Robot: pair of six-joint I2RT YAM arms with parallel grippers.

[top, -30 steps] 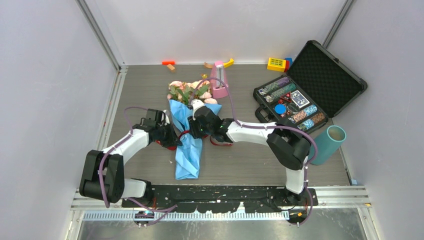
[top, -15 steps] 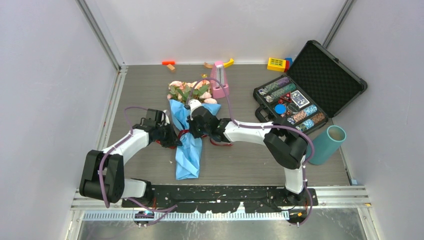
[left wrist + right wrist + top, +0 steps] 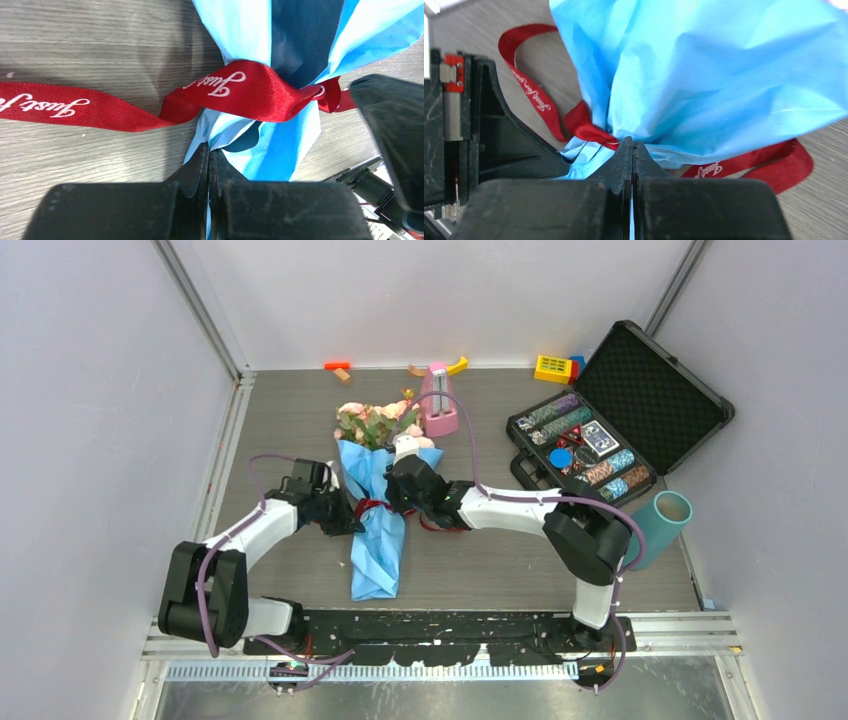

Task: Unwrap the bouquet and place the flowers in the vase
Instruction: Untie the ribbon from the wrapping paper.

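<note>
a grey wood-grain table (image 3: 290,420) sits boxed in by pale walls, both arms bolted at its near edge. in the middle of it lies the bouquet (image 3: 378,502), heads toward the far edge and tail pointing at the near edge. its flowers (image 3: 375,423) are a cluster of pink and peach roses with green leaves, spilling out of the top of the blue paper (image 3: 375,550).

the paper looks thin and crinkly. i'd judge it light and floppy, quick to tear or slide if tugged hard. a dark red ribbon (image 3: 235,90) with white script cinches the waist, one loose tail running off across the table. that ribbon is what keeps the wrap on, so it seems the better place to pull. the stems, thin and probably springy, want holding low down, not by the soft heads.

the left gripper (image 3: 208,150) is pinched tight on a fold of the paper just below the ribbon. the right gripper (image 3: 632,145) is clamped the same way on bunched paper right at the ribbon, from the other side. a sliver of blue shows between each pair of fingers.

the teal vase (image 3: 655,530) stands at the right edge, well apart from the bouquet. an open black case (image 3: 650,390) of chips fills the far right corner, and a pink tapered thing (image 3: 438,405) stands just beyond the roses.
</note>
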